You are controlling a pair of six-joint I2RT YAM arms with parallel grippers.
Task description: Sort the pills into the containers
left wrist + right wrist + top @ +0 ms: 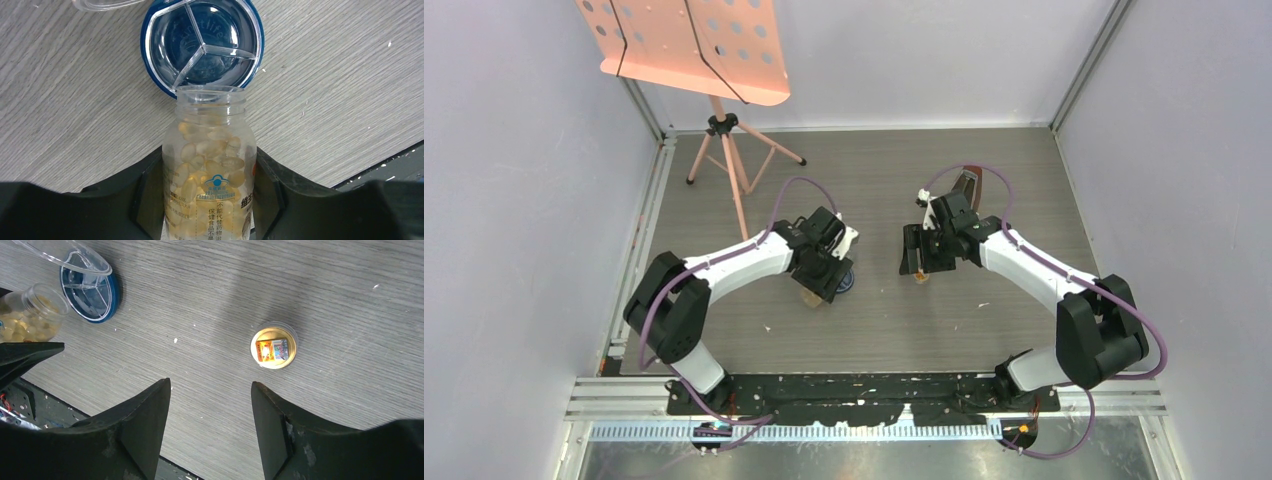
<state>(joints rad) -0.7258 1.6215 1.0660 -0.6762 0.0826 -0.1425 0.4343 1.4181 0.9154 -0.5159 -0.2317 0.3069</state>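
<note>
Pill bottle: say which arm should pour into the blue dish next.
Left. The left gripper clamps the open bottle, mouth at the blue dish's rim. The right gripper is open and empty over the cap, away from the dish.

Pale walls (524,200) enclose a grey wood-grain table (874,330).

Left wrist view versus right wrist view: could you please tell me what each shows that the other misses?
Only the left wrist view shows the printed label on the bottle, clamped in the left tool. Only the right wrist view shows a round cap on the table beyond the open right tool. Both show the uncapped bottle of pills and the divided blue dish.
</note>
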